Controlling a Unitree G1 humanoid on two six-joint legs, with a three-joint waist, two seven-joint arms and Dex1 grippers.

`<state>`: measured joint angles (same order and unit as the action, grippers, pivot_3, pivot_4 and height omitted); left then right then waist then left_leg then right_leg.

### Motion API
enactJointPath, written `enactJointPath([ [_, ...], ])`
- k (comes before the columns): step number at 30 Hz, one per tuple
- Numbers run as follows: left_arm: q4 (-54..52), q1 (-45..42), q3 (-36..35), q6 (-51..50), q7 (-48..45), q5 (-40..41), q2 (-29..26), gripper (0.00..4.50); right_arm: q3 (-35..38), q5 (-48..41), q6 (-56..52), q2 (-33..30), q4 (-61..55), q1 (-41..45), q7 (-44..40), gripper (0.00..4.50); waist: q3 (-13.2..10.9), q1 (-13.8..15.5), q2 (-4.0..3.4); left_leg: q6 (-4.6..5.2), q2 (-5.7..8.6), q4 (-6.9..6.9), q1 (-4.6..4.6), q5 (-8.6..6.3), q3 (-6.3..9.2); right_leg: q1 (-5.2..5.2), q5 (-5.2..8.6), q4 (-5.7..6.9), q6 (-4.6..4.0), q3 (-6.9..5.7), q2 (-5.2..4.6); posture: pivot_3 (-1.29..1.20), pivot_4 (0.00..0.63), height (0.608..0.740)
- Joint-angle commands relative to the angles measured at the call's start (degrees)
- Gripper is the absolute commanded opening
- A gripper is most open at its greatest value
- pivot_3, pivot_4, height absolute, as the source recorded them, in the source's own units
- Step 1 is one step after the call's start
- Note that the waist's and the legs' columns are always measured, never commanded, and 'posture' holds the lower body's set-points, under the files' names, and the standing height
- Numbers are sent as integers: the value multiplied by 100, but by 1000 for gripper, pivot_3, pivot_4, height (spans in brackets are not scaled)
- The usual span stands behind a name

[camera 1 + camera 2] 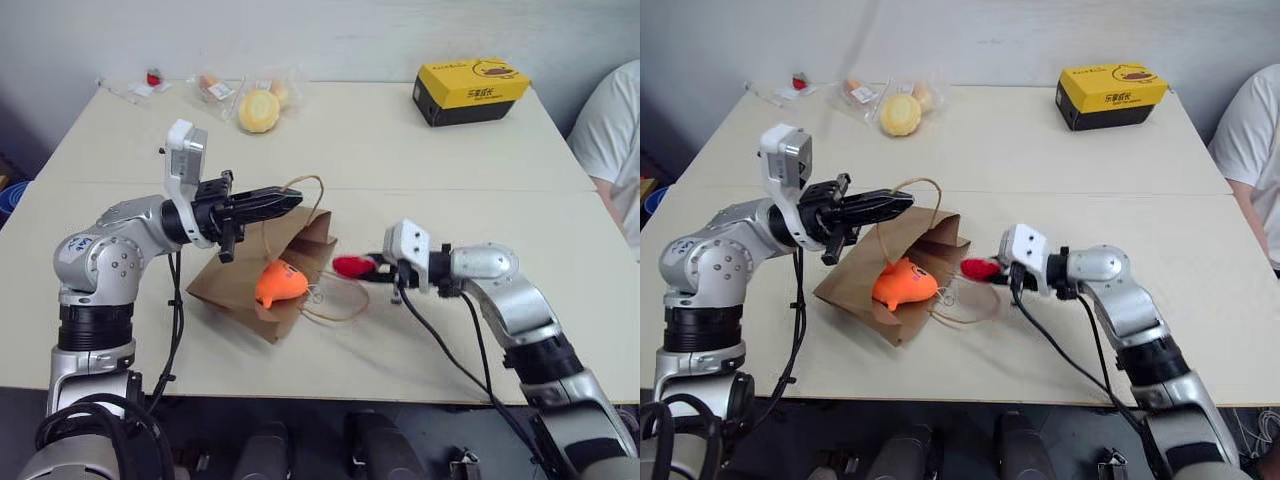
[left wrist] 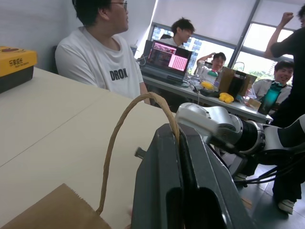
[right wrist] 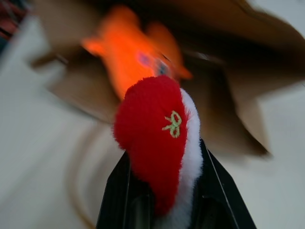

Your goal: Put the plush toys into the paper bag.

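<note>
1. Lying in the mouth of the paper bag, the orange fish toy seems only partly inside.
2. Right end effector is clamped on the red-and-white toy, aimed at the opening for delivery.
3. Left end effector is pinched shut on one cord handle, lifting it so the mouth gapes above the counter.

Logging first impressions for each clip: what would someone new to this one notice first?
The bright orange fish toy lies at the mouth of the brown paper bag near the table's front edge. The left gripper is shut on one cord handle, lifting it above the bag. Just right of the bag's mouth, the right gripper holds the small red-and-white toy, pointing it at the opening.
</note>
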<state>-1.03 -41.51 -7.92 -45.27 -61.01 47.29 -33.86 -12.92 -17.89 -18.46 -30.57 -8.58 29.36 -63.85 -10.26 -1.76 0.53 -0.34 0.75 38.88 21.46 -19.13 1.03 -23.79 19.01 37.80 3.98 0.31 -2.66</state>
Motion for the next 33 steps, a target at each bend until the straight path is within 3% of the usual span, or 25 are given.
enactJointPath([
  [1, -115, -134, -25, -50, -95, 149, 13, 0, -76, -22, -374, 413, -369, 88, 578, 309, 0, 3, 1, 0, 0, 5, -4, 0, -1, 0, 0, -2, 0, 3, 0, 0, 150, 740],
  [10, -402, -77, 25, -257, -65, 292, 145, 0, -542, 1120, -182, 1590, 951, 736, 2019, 309, 0, 22, 1, -3, 2, 7, 0, 1, 0, -6, 0, 6, 0, 1, -2, 0, 150, 740],
  [20, -495, 11, 41, -278, -43, 375, 219, 0, -761, 1688, 398, 2355, 2680, 1531, 2358, 309, 1, -28, 0, -3, 1, 0, 1, 1, -1, -11, 0, 9, 0, 1, 0, 0, 150, 740],
  [25, -454, -6, 37, -204, -33, 327, 276, 0, -412, 1508, 477, 2801, 3216, 1604, 2537, 309, 1, -34, 0, -3, 1, -1, 1, 1, -1, -12, 0, 10, 0, 1, 0, 0, 150, 740],
  [29, -497, 95, -71, -173, 51, 346, 247, 0, -369, 1462, 421, 2547, 2650, 1377, 2290, 1597, 1, -29, 0, -3, 1, 0, 2, 1, -1, -12, 0, 9, 0, 1, 0, 0, 150, 740],
  [33, -551, 219, -132, -142, 125, 353, 239, 0, -183, 901, -636, 2102, 1628, 1065, 1740, 2976, 1, 4, 0, -2, 2, 1, 3, 0, -1, -10, 0, 6, 0, 2, -2, 0, 150, 740],
])
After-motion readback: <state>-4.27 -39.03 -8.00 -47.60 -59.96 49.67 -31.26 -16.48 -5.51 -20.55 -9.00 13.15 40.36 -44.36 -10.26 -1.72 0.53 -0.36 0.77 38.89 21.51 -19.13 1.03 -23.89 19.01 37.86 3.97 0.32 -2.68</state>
